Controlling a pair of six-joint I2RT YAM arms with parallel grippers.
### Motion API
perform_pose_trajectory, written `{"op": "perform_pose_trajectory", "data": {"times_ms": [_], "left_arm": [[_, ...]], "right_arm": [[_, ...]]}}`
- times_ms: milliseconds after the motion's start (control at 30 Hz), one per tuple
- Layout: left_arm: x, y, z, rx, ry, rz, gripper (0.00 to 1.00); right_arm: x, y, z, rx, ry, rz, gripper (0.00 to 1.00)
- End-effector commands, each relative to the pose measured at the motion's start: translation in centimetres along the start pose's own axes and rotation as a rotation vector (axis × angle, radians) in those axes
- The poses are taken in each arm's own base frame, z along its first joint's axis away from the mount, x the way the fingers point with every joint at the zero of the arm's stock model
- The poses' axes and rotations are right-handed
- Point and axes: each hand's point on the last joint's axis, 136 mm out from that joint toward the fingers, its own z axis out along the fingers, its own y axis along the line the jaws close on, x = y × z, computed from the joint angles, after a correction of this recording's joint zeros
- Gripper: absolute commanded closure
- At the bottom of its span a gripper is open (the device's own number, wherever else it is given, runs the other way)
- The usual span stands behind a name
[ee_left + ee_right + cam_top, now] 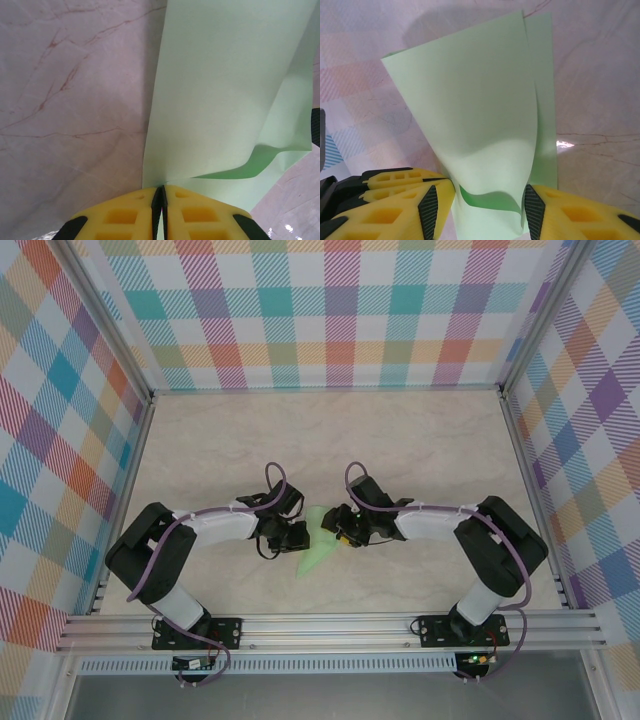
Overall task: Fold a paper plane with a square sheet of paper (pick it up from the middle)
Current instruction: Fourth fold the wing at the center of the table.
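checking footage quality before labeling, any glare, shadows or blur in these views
Right wrist: small glare spot on the table, soft shadow beyond the sheet of paper. Left wrist: glints at lower right, left gripper near and soft. Top external: even light, no glare.

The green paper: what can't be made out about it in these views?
Top external: paper too small; creases unreadable.
Left wrist: left claw covers the pinched edge; frame cuts the paper's top and right.
Right wrist: right claw straddles it; bottom edge cut off.
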Motion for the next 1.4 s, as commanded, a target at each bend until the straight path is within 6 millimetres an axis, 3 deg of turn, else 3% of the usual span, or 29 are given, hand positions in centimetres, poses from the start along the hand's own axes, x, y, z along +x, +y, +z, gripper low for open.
{"op": "perform_pose_trajectory", "data": {"times_ms": [0, 300, 567, 833, 1033, 1233, 1367], "left_arm": [[0.6, 2.5, 0.8, -0.095, -0.001, -0.012, 0.87], [0.3, 2.5, 0.7, -0.103, -0.010, -0.018, 0.87], [0.3, 2.5, 0.6, -0.104, -0.011, -0.019, 0.87], [0.2, 2.4, 0.4, -0.102, -0.016, -0.015, 0.86], [0.0, 1.8, 0.0, -0.078, -0.028, 0.003, 0.85], [-0.5, 1.1, -0.6, -0.061, -0.047, 0.025, 0.83], [-1.1, 0.5, -1.8, -0.047, -0.088, 0.037, 0.77]], "right_arm": [[-0.2, 0.8, -0.7, -0.029, -0.025, -0.004, 0.47], [0.9, -0.9, -0.5, -0.062, -0.020, 0.167, 0.46], [1.3, 0.0, 0.2, -0.099, 0.009, 0.124, 0.48], [0.1, 1.3, -0.8, -0.094, -0.037, 0.033, 0.48], [-1.1, 1.9, -0.2, -0.113, 0.012, -0.041, 0.50], [-2.0, 1.9, 0.7, -0.125, 0.071, -0.082, 0.62], [-2.2, 2.0, 0.5, -0.133, 0.083, -0.098, 0.75]]}}
